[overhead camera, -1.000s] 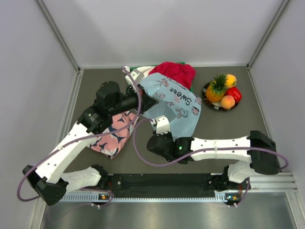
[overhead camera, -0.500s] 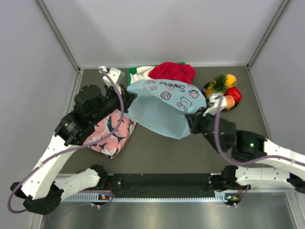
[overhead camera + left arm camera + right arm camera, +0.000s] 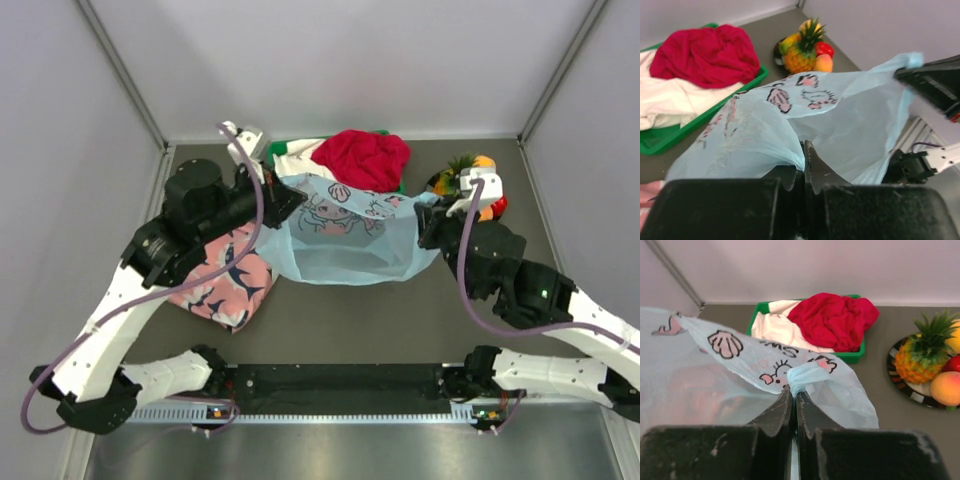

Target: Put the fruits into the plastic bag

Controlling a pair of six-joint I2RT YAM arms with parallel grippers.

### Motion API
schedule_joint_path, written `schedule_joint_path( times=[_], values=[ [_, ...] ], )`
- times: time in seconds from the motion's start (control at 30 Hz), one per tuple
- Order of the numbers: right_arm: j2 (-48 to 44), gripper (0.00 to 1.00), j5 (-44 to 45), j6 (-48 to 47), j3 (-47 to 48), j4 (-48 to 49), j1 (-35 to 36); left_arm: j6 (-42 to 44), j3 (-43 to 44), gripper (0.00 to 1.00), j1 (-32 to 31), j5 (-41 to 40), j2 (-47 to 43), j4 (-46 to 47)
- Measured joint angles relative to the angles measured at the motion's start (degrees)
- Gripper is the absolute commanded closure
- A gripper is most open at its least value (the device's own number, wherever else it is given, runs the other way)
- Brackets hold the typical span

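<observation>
The light-blue plastic bag (image 3: 345, 240) is stretched between my two grippers above the table. My left gripper (image 3: 290, 200) is shut on the bag's left edge; its closed tips (image 3: 804, 150) pinch the film. My right gripper (image 3: 426, 226) is shut on a bunched handle (image 3: 807, 374) at the bag's right side, tips (image 3: 794, 391) closed. The fruits sit on a plate at the back right, beyond the right gripper: pineapple (image 3: 922, 357), mango (image 3: 955, 340), peach (image 3: 945, 388) and red fruit (image 3: 955, 363). In the top view the right wrist partly hides them; the pineapple crown (image 3: 455, 168) shows.
A green tray (image 3: 855, 358) of red and white clothes (image 3: 362, 155) stands at the back, just behind the bag. A pink cloth with shark print (image 3: 225, 280) lies under the left arm. Grey walls close the table on three sides.
My right arm swung from the middle to the right, holding the bag's handle. The left gripper pulled back left. The bag went from crumpled to spread taut between the grippers.
</observation>
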Motion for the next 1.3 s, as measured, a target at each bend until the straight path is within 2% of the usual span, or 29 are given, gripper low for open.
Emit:
schedule_joint_path(
  times=[0.23, 0.37, 0.47, 0.5, 0.57, 0.6, 0.7, 0.77, 1.07, 1.3],
  values=[
    [3.17, 1.0, -12.24, 1.84, -1.7, 1.42, -20.22, 1.29, -6.4, 1.0, 0.57, -8.0, 6.47, 0.17],
    [7.48, 1.0, -16.37, 2.58, -3.19, 1.36, -23.19, 2.58, -9.42, 1.0, 1.86, -11.06, 8.92, 0.63],
    [10.69, 0.86, -18.38, 2.8, -3.21, 1.31, -23.56, 2.93, -10.62, 1.0, 2.25, -11.78, 9.44, 1.36],
    [11.13, 0.73, -18.86, 2.84, -3.19, 1.29, -23.61, 3.06, -10.67, 1.0, 2.25, -11.8, 9.46, 1.44],
    [11.21, 0.6, -20.06, 2.95, -3.13, 1.27, -23.63, 3.26, -10.64, 1.0, 2.25, -11.8, 9.46, 2.23],
    [11.06, 0.46, -20.48, 3.08, -2.97, 1.18, -23.61, 3.26, -10.64, 1.0, 2.25, -11.78, 9.49, 2.6],
    [10.23, 0.26, -23.02, 2.71, -1.25, -0.13, -23.69, 3.23, -10.34, 1.0, 2.25, -11.78, 10.19, 3.72],
    [9.31, 0.19, -24.61, 2.75, 0.2, -1.27, -23.74, 2.99, -10.23, 1.0, 2.29, -11.78, 10.88, 4.57],
    [1.36, 0.1, -32.68, 3.93, 3.65, -6.97, -23.85, 0.94, -6.88, 1.0, 2.95, -10.62, 13.99, 5.35],
    [-4.2, 0.09, -37.73, 6.1, 3.63, -12.61, -23.87, -0.9, -2.89, 1.0, 5.44, -8.66, 16.7, 6.64]
  ],
)
